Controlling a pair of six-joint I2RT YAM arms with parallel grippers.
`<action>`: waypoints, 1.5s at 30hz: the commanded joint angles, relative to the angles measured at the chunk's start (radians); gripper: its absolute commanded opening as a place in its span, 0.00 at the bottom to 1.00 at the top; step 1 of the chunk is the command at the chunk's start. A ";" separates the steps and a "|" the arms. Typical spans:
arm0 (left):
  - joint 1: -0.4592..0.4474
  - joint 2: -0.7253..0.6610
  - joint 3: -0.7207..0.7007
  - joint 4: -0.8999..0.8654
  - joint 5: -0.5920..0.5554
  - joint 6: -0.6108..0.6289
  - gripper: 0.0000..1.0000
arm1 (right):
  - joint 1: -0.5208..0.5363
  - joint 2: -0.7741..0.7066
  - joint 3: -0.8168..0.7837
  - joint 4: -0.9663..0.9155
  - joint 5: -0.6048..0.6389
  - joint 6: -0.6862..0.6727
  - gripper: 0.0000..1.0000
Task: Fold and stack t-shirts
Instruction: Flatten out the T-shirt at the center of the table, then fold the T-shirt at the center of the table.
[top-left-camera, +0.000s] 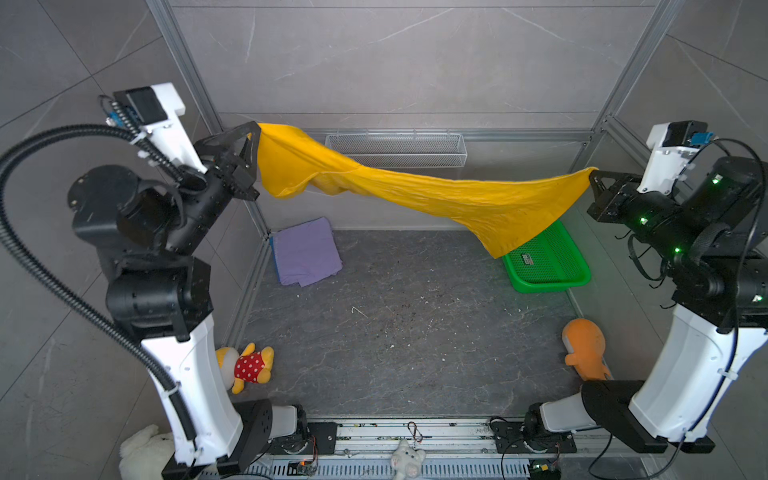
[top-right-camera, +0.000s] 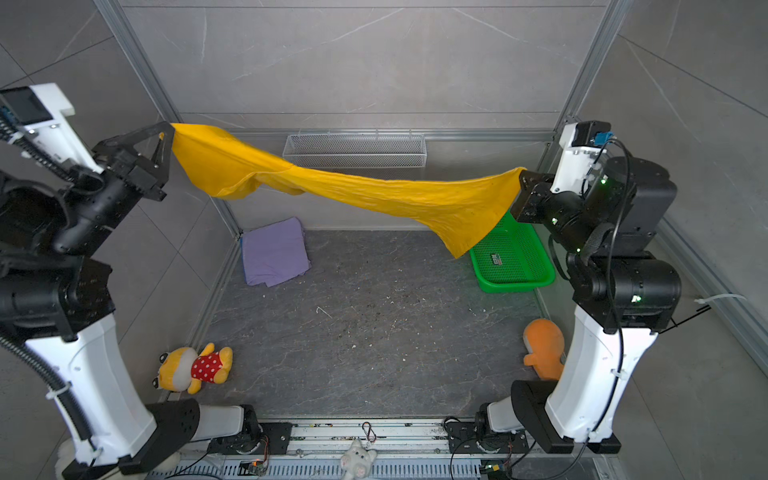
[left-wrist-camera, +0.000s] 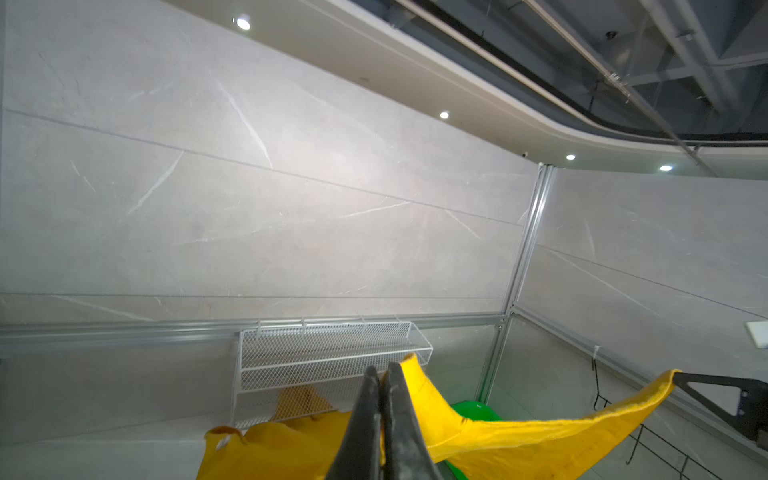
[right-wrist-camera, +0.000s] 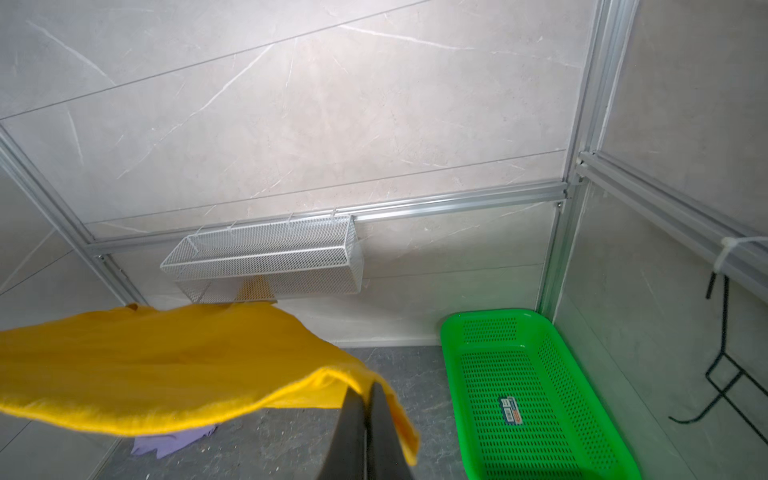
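Grey stone tabletop (top-left-camera: 395, 332), walled in. We list: yellow t-shirt (top-left-camera: 415, 187), stretched in the air, one corner drooping over the green basket (top-left-camera: 552, 274). Left gripper (top-left-camera: 254, 129) pinches its end far from the basket, and right gripper (top-left-camera: 592, 173) pinches the end above the basket. Lavender t-shirt (top-left-camera: 307, 251) lies folded on the tabletop, well left of the basket, atop a blue t-shirt (top-left-camera: 273, 254).

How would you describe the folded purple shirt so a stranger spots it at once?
Find the dark table, then its far corner on the left arm's side. The purple shirt lies there folded flat, unlike the yellow shirt stretched in the air.
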 joint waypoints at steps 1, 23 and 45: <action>0.003 -0.081 -0.279 0.079 0.064 -0.007 0.00 | -0.003 -0.025 -0.246 0.016 -0.036 0.020 0.00; -0.416 -0.437 -1.615 0.281 -0.322 -0.112 0.00 | 0.048 -0.385 -1.719 0.501 0.039 0.338 0.00; -0.420 0.233 -1.469 0.543 -0.394 -0.117 0.00 | 0.184 0.217 -1.606 0.660 0.215 0.419 0.00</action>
